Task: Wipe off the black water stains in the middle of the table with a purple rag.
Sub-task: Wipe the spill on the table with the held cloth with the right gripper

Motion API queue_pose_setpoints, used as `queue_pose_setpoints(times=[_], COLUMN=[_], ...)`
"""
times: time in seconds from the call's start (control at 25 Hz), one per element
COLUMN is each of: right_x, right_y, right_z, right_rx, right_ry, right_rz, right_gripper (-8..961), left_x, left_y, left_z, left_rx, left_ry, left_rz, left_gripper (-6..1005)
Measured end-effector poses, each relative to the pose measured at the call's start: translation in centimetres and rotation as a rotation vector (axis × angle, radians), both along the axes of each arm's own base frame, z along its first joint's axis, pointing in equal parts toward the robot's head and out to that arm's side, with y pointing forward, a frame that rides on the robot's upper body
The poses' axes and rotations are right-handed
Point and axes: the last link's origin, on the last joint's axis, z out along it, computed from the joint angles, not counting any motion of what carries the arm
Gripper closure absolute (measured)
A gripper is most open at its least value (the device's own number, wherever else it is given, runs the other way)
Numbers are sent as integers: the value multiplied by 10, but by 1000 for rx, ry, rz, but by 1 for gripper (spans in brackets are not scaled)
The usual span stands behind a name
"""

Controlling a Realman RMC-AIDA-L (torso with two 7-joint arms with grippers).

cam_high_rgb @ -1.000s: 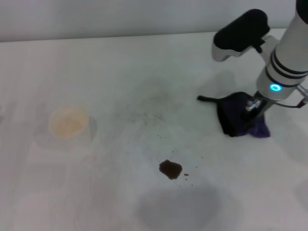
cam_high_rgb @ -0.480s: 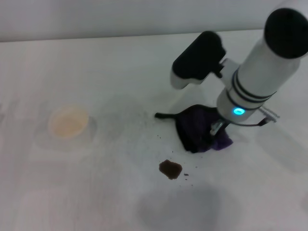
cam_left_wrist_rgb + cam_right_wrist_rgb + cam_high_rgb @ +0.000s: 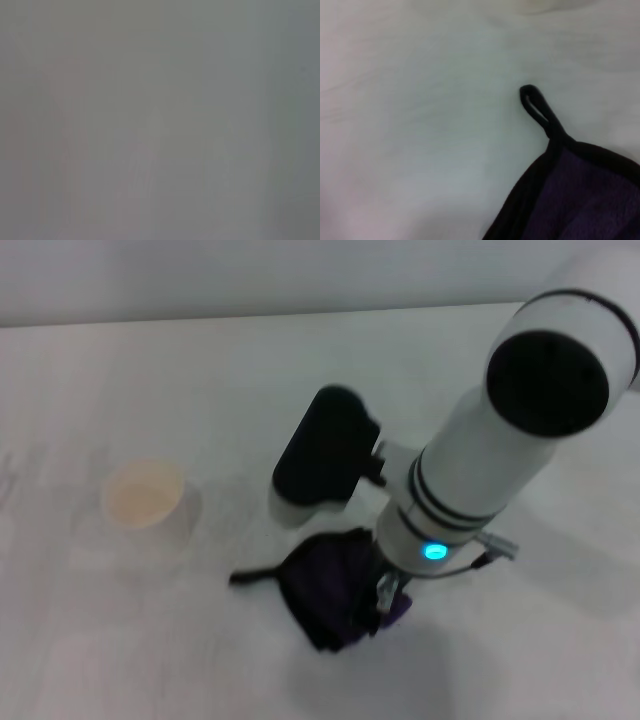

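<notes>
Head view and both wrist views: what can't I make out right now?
- Black water stains: not visible in the head view; the purple rag and right arm cover that part of the table.
- Right gripper: its fingers are partly hidden by the wrist and rag.
- Left wrist view: uniform grey blur.
- Right wrist view: rag cut off by the frame edge.

Purple rag w/ loop on table.

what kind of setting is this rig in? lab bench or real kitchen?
Likely a lab test bench, not a kitchen: a plain white table with faint scuffs, holding only a paper cup and the purple rag under the right end effector. No appliances or other furnishings are in view.
</notes>
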Motion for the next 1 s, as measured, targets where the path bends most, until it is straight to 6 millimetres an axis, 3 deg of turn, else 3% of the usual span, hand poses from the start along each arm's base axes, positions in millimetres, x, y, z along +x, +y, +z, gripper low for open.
queue_pose_setpoints(times=[0.12,0.24,0.56,0.76,0.88,1.0], right_x=[-5,-4,27,42,47,44], right_y=[-15,-17,33,54,56,43], right_z=[-7,-5,44,68,70,56], right_rx=[-65,-69,171,261,273,212], right_ry=[6,-15,-173,-219,-219,-195], right_rz=[32,45,36,10,-12,-15], right_gripper=[859,859,858,860,863,862], left_x=[1,1,-1,-4,-5,-5], left_y=[0,0,-1,-1,-1,0], left_z=[-2,-4,-11,-11,-10,-9], left_rx=[-1,-6,-28,-34,-35,-33], left_ry=[-5,-12,-30,-21,-18,-14], left_rz=[1,1,23,39,43,41], left_gripper=[138,138,138,137,137,137])
